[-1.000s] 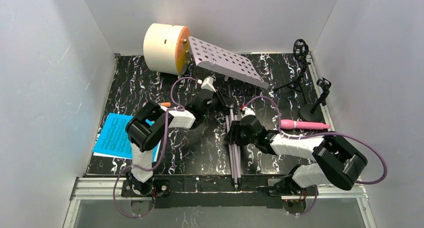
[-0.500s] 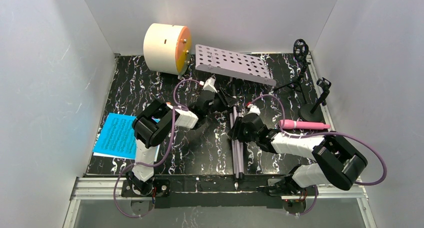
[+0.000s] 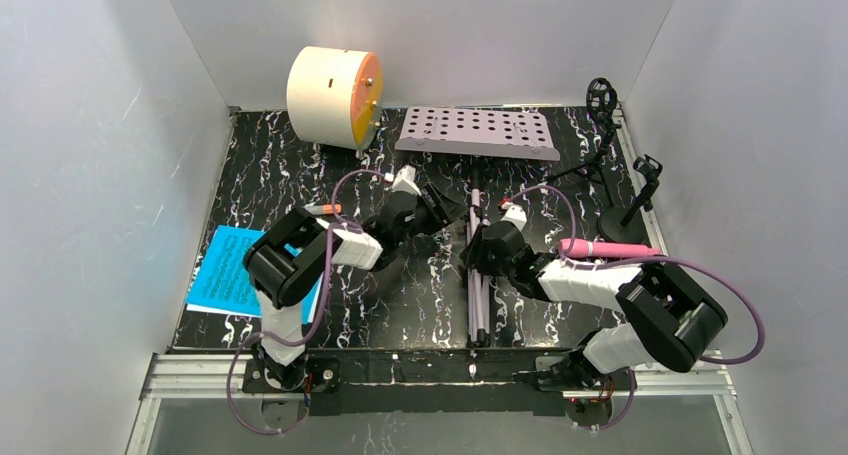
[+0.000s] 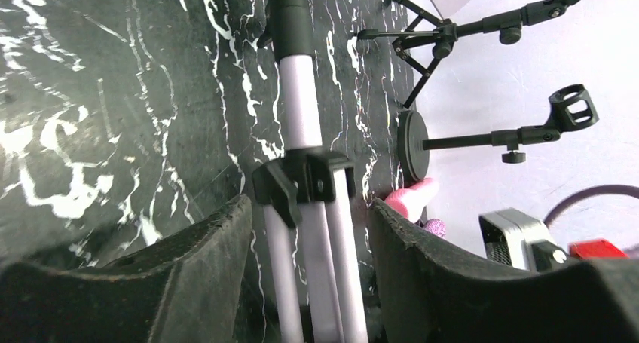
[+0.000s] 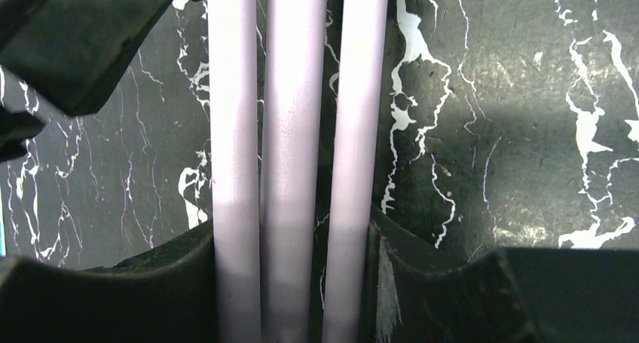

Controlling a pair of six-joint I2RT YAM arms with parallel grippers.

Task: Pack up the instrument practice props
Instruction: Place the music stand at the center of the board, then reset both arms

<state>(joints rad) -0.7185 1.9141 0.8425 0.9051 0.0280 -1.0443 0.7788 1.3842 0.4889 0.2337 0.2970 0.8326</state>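
Note:
The lilac perforated music rack (image 3: 478, 133) lies flat at the back of the table. Its folded tripod legs (image 3: 477, 285) run toward the near edge. My right gripper (image 3: 478, 247) is shut on the three legs (image 5: 290, 132), with both pads pressed against the outer tubes. My left gripper (image 4: 309, 206) is open and sits just left of the legs (image 4: 316, 267), with its fingertips pointing at them. The pink microphone (image 3: 605, 248) lies to the right; a glittery purple tip (image 4: 433, 226) peeks out beside it. Two black mic stands are at the far right. Blue sheet-music pages (image 3: 235, 270) lie at the left.
A cream drum with an orange face (image 3: 330, 95) stands at the back left, close to the rack's left end. A small orange marker (image 3: 330, 208) lies by the left arm. White walls close in on three sides.
The rack's panel swung from a slant to level along the back, and the legs straightened. My left gripper opened and let go of the legs. The right gripper kept its hold.

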